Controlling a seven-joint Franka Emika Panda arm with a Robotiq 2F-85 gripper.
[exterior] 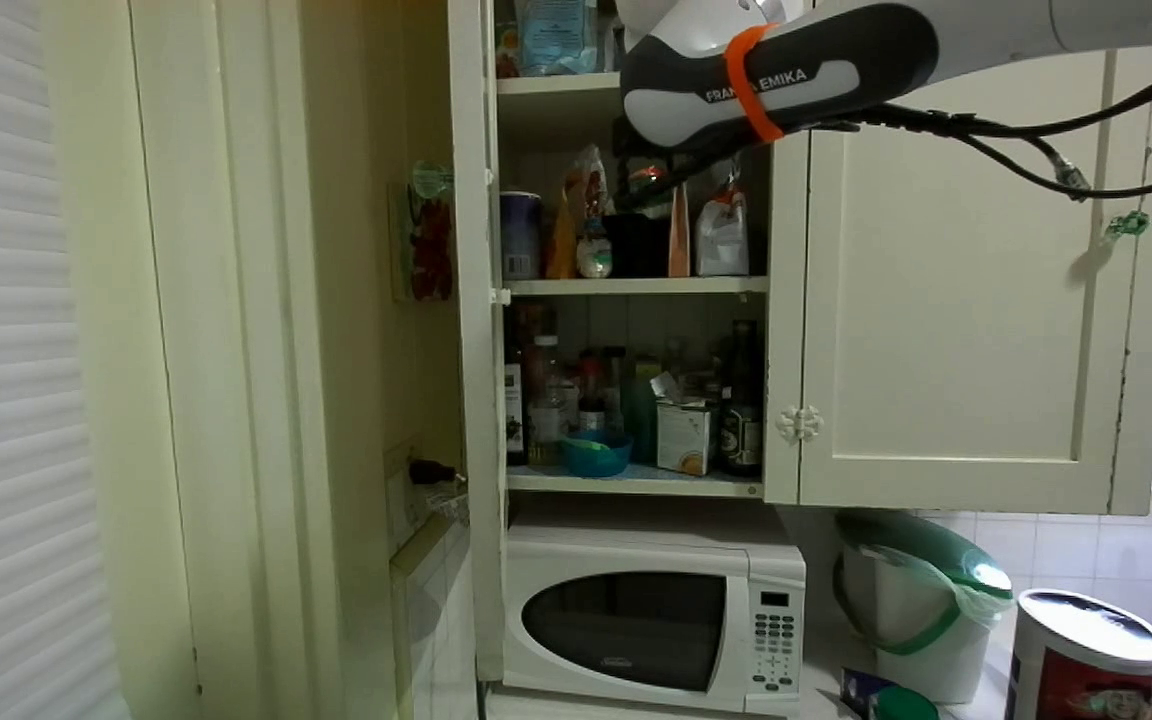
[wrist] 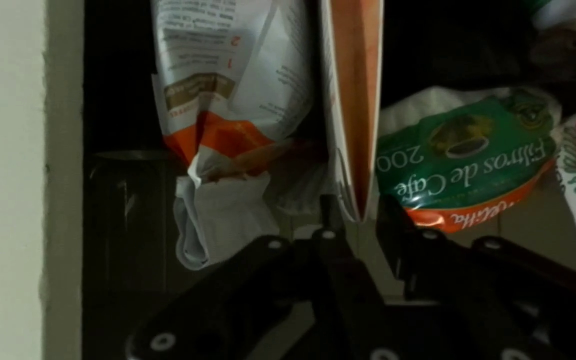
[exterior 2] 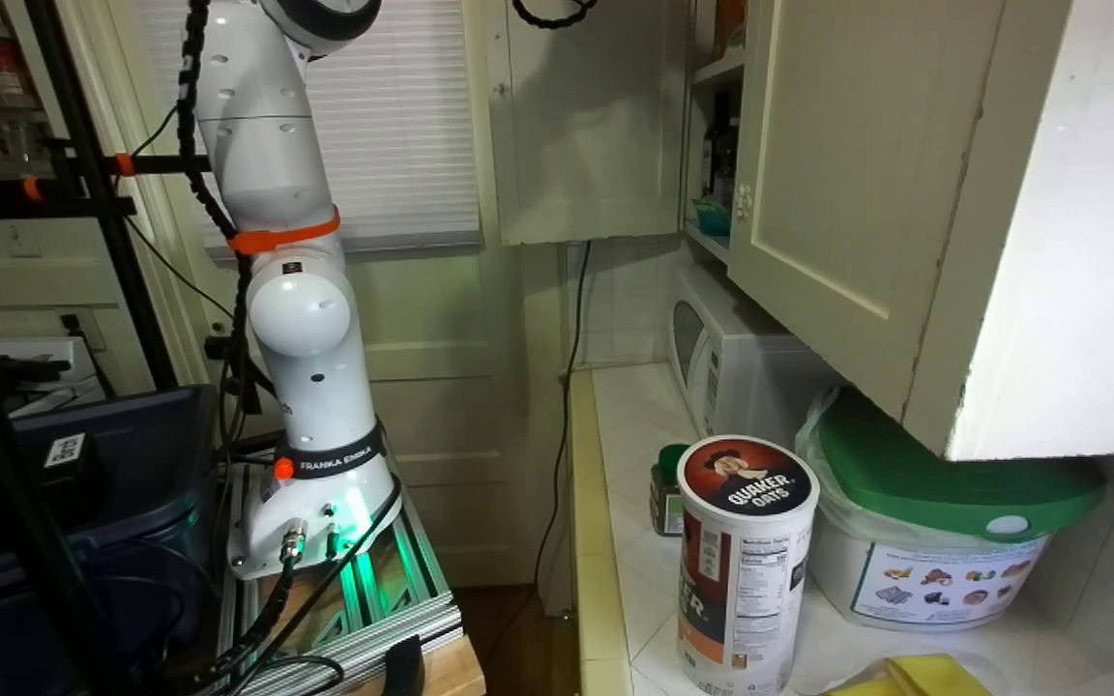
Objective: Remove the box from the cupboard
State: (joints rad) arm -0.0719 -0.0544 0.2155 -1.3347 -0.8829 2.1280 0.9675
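box [wrist: 357, 80] is standing in the cupboard [exterior: 784, 330], on the shelf [exterior: 636, 287] right above the blue bowl [exterior: 596, 458], between a white-and-orange bag [wrist: 233, 80] and a green coffee filter pack [wrist: 463, 150]. claw [wrist: 359, 206] is spread apart with the box's end between its fingers [wrist: 392, 220], can't tell if they're touching tbh.

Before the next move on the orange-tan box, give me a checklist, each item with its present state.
1. Box upright on its shelf: ok.
2. Cupboard open at that shelf: ok.
3. Claw lined up: ok, the box's end shows between its jaws in the wrist view.
4. Claw shut on the box: not ok, a gap shows beside one jaw.
5. Green filter packet apart from the box: cannot tell, they overlap in the wrist view.
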